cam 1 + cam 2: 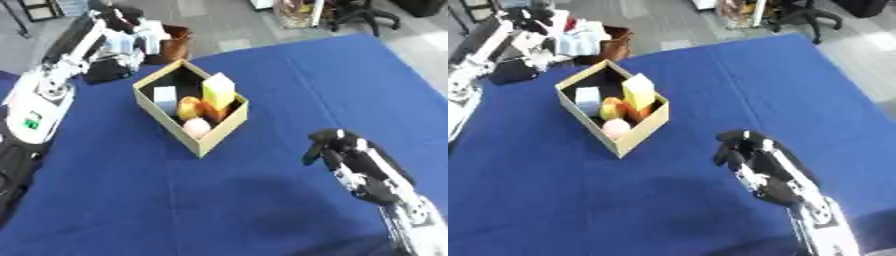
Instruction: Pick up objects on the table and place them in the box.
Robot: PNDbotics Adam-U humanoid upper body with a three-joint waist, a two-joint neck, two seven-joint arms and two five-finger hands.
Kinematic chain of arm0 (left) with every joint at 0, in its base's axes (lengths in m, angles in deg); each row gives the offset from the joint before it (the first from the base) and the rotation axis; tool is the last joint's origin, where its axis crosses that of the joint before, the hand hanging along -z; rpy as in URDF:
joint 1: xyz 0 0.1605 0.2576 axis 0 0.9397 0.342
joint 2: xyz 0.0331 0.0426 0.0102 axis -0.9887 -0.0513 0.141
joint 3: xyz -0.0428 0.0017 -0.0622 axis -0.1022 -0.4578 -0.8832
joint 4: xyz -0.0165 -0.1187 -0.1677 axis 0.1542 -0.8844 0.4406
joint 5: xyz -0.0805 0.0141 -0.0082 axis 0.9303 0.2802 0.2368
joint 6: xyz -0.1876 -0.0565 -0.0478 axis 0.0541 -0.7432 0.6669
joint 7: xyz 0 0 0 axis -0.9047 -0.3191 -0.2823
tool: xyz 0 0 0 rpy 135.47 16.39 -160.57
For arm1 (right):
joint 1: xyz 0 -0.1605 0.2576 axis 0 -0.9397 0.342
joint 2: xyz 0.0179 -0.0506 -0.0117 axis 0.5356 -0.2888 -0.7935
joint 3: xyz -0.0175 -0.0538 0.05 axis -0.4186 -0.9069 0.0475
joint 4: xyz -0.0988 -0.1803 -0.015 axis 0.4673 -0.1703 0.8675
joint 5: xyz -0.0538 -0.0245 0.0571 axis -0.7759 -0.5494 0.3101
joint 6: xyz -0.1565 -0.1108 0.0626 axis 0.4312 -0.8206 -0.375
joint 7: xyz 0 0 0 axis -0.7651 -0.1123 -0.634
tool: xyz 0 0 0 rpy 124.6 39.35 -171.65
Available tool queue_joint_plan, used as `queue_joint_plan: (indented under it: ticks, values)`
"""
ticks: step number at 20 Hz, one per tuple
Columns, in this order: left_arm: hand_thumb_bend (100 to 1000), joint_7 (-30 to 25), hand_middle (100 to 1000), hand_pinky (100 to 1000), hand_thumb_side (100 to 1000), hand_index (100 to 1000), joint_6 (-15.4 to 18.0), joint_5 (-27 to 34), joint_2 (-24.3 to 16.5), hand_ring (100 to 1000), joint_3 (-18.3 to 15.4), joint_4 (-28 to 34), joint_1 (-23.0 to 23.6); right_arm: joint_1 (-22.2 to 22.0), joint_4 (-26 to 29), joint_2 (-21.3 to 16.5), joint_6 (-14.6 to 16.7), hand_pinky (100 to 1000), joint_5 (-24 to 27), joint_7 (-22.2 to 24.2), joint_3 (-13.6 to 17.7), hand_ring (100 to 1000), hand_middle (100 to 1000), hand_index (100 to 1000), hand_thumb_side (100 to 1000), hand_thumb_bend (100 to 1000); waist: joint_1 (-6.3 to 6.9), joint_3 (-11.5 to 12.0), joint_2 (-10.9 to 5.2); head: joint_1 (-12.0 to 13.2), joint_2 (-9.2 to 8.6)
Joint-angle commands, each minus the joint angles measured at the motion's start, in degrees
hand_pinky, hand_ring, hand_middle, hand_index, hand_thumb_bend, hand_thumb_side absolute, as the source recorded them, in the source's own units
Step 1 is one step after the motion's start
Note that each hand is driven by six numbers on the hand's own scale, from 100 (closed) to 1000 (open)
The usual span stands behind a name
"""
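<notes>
Risk from here, as judged: right hand (pixel 337 150), fingers curled down and holding nothing above the blue bench (pixel 262 200), could sweep into the cardboard box (pixel 219 137) when reaching. Box already holds a yellow block (pixel 218 90), pale blue block (pixel 164 96), orange pieces and a pink ball (pixel 196 127). Left hand (pixel 131 27), beyond the box: state unclear.
</notes>
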Motion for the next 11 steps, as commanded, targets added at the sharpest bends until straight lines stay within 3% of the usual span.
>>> queue_joint_plan:
  ticks: [1, 6, 11]
  values:
    - [100, 0.5, 666, 759, 620, 844, -2.2, 11.0, -2.7, 672, -3.2, 11.1, 5.3, 0.5, 0.6, -1.1, 0.1, 584, -0.2, -0.5, 0.3, 601, 540, 767, 435, 100, -0.09, 0.4, -0.64, 0.8, -0.47]
    - [100, 2.3, 646, 745, 668, 833, -4.4, 16.1, 1.6, 654, -7.6, 19.4, 18.8, 0.2, 0.7, -1.3, 0.0, 584, -0.1, -1.0, 0.6, 600, 540, 770, 436, 100, -0.31, 1.6, -0.86, 3.6, -0.15]
    - [100, 1.0, 643, 745, 728, 834, -5.7, 15.5, 8.4, 655, -8.7, 20.9, 24.9, -0.5, 0.5, -1.2, 0.0, 583, 0.1, -1.2, 0.5, 600, 540, 772, 437, 100, -0.84, 2.9, -1.63, 7.3, 0.90]
